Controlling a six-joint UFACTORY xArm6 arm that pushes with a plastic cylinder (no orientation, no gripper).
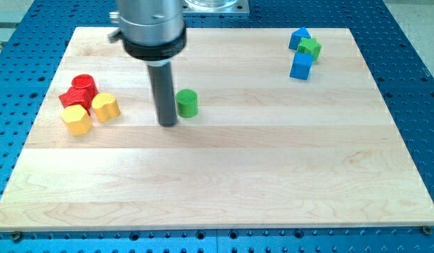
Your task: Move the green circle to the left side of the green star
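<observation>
- Camera view, only one on hand. Wooden board (224,190) lies on a blue perforated table (413,84).
- No claw on this arm: it ends in a plain dark rod with nothing that opens, closes or holds. Rod hangs from a grey cylindrical housing (148,28) at the view's top.
- My tip (167,124) sits on the board just to the view's left of the green circle (187,103). Rod and block look touching or all but touching; cannot tell which.
- Green circle: short upright cylinder, left of the board's centre, in its upper half.
- Green star (310,48): far off toward the view's top right, well apart from the circle.
- Star is wedged between two blue blocks. One blue block (298,37) sits at its upper left, shape hard to read. A blue cube (301,67) sits just below it. Both appear to touch the star.
- The upper blue block takes up part of the star's left side; the cube crowds its lower left.
- Board between circle and star is bare wood.
- Cluster at the view's left, near the board's edge: two red blocks (79,90) behind, a cylinder and a star; yellow block (77,120) in front, roughly hexagonal; second yellow block (105,106) to its right, rounded. All four packed together, well apart from my tip.
</observation>
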